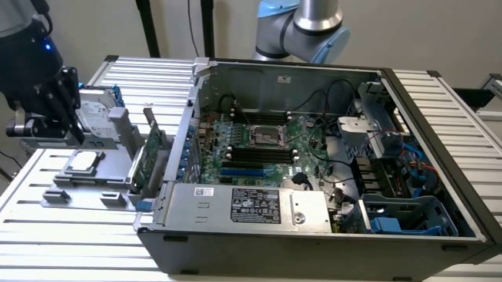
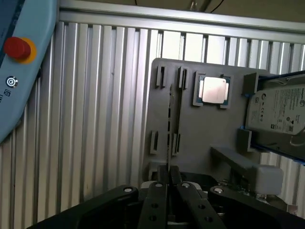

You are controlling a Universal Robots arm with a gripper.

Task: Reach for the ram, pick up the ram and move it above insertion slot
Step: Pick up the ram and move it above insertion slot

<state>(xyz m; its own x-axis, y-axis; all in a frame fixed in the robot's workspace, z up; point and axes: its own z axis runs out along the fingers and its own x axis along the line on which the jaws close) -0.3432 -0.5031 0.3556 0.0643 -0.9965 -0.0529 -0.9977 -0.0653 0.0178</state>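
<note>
Gripper [image 2: 167,177] pinched tight on thin ram [image 2: 172,119], seen edge-on, over gray holder tray [image 2: 209,138]. CPU [image 2: 212,89], hard drive [image 2: 279,112] sat on tray; open PC case [image 1: 314,235] beside tray.

An open computer box [image 1: 314,249] sits on a ribbed metal table [image 2: 95,119]. Inside are a green board [image 1: 259,150] and a silver box [image 1: 235,205]. Beside it, a grey tray [image 2: 200,138] holds a square chip [image 2: 212,90], a hard drive [image 2: 279,112] and a wide green card [image 1: 149,158].

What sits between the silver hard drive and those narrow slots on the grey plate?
A square silver processor chip in its frame, between the hard drive and the slots; the wrist view shows it.
</note>
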